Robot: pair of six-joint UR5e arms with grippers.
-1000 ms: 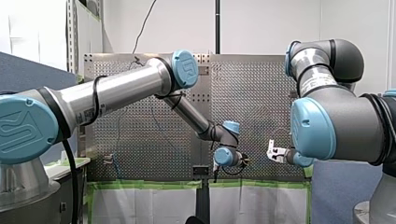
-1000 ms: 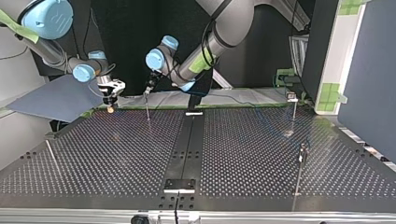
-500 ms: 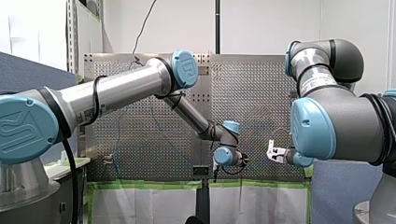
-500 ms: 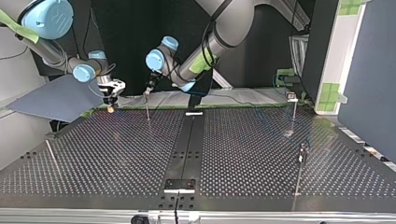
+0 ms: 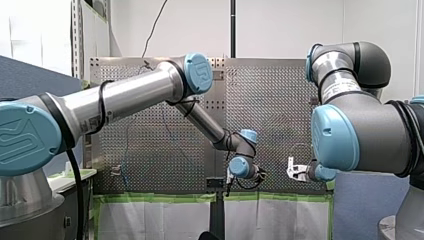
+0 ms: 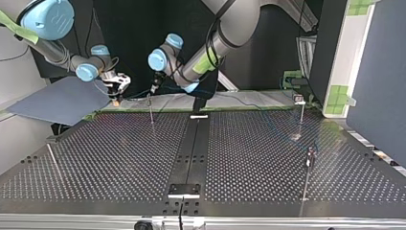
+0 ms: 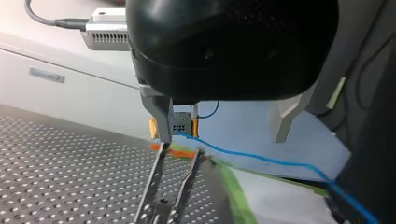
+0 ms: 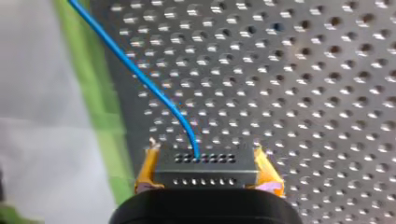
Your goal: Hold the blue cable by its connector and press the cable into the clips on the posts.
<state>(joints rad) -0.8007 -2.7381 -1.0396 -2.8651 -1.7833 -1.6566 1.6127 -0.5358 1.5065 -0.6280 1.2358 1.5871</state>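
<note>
My right claw (image 8: 206, 163) clamps the connector (image 8: 205, 175), my left claw (image 7: 222, 139) hangs released over the post (image 7: 156, 186): any slack and the blue cable (image 7: 261, 161) could slide beside it, unclipped.

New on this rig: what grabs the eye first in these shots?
A blue cable curves out of a dark connector clamped between the yellow pads of my right pincer, over the perforated table. In the top view both pincers meet at the table's far edge, left of centre, with my left pincer over a thin post.
</note>
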